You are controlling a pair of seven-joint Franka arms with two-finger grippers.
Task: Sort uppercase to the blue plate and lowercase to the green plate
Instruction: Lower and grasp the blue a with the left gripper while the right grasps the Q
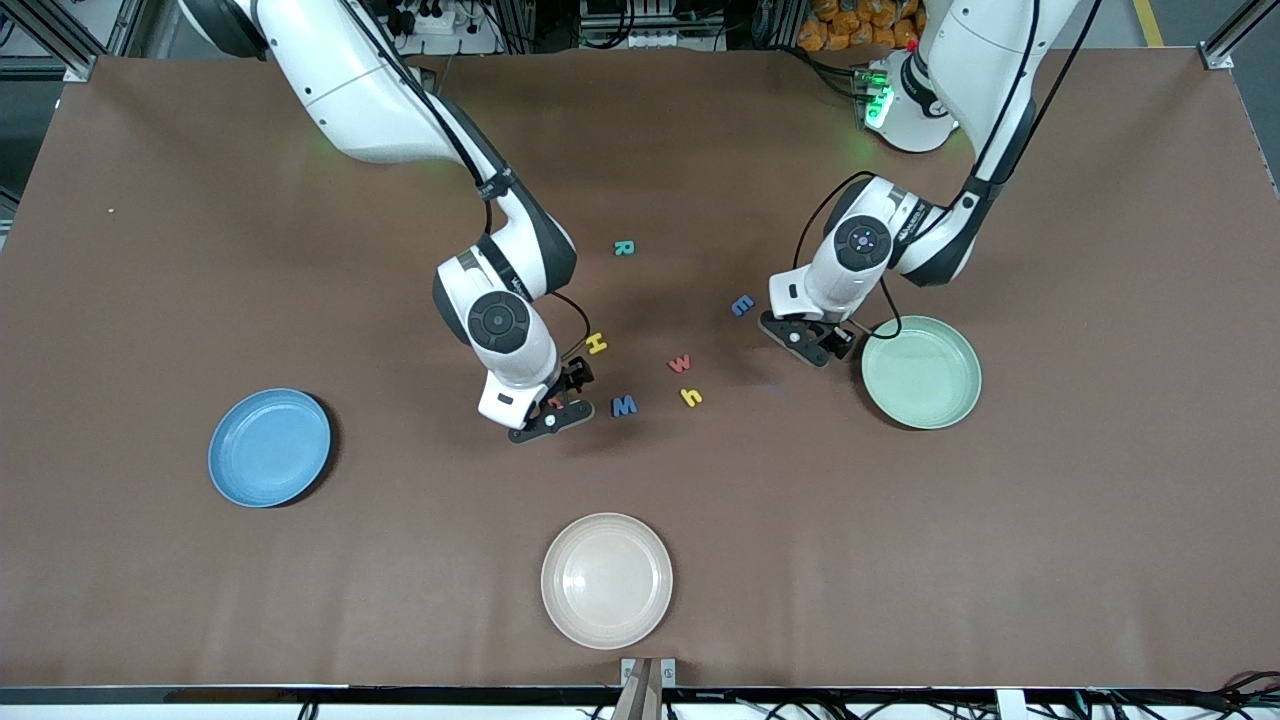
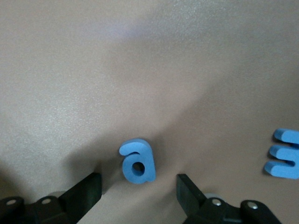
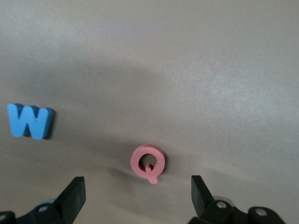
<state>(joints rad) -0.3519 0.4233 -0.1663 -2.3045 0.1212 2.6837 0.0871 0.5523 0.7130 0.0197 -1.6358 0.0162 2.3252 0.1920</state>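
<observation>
Fingers of our left gripper (image 2: pixel 139 189) spread round blue a (image 2: pixel 137 161), centre-right of frame; right gripper (image 3: pixel 138 196) fingers spread wide over pink Q (image 3: pixel 148 162), mid-frame.

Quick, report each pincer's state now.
Left pincer: open, low over the blue a, fingers on either side, not touching it.
Right pincer: open, low over the pink Q, holding nothing.
</observation>
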